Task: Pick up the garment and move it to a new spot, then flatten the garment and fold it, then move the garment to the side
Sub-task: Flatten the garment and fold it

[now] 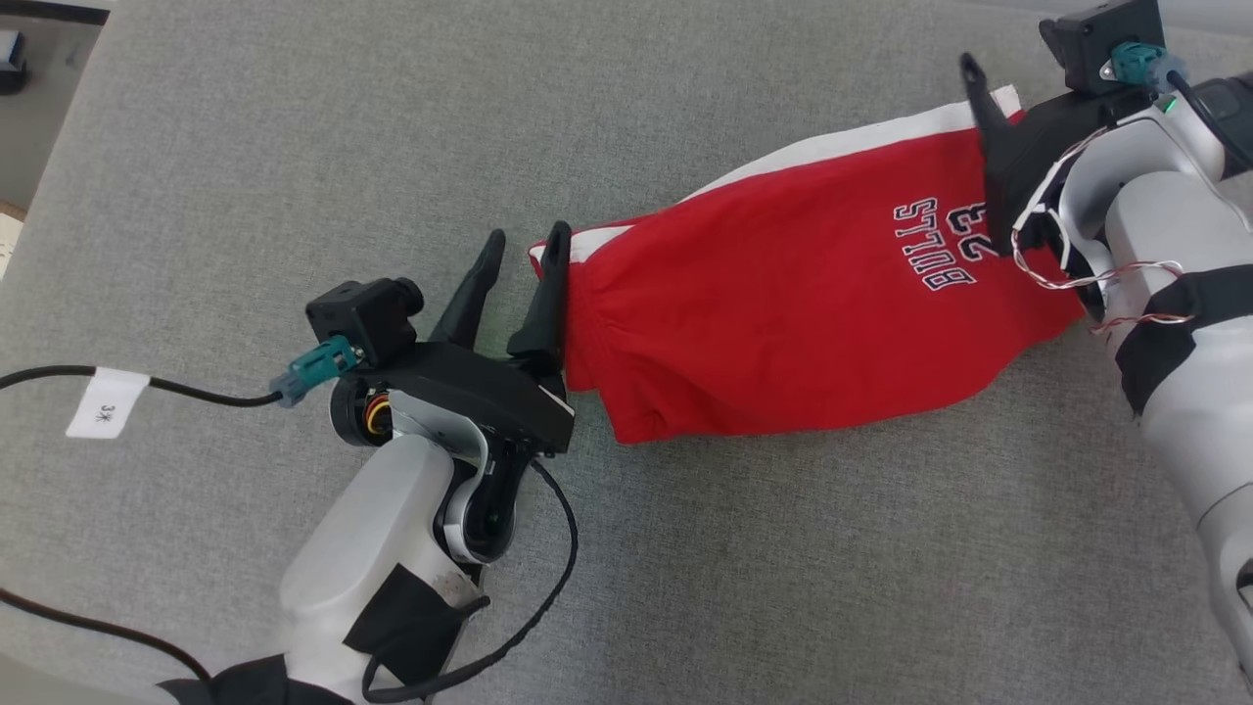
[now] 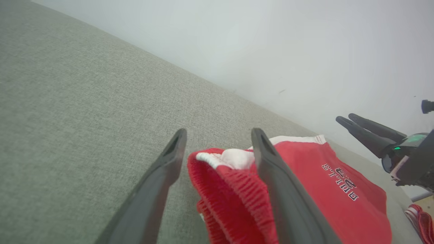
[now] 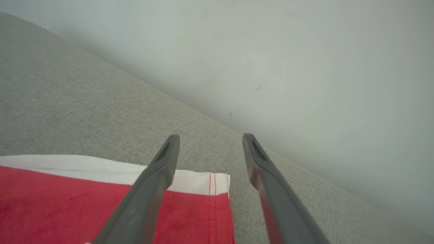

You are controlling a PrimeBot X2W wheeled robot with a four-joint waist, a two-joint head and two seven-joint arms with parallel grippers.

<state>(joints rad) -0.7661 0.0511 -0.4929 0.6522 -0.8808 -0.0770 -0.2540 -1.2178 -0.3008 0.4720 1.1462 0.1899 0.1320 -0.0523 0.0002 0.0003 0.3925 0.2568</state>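
While the garment (image 1: 783, 313) lies stretched out on the grey bench (image 1: 294, 147), note that its long axis runs from your left gripper (image 1: 529, 232) at the gathered waistband to your right gripper (image 3: 211, 136) at the white-trimmed leg hem. In the head view this axis climbs toward the far right. Both sets of jaws stand apart and hold nothing. At the left end, the bunched waistband rests against the inner finger, with part of it in the gap, as the left wrist view shows. At the right end, one finger lies over the hem corner and the other over bare bench. Each arm thus attends its own end of the cloth, and neither is nearer the middle. Judge the coming move by this line: the cloth looks mostly smooth and folded along it, so the move probably calls for the left gripper to draw back from its near end, not to spread the fabric crosswise to the axis.
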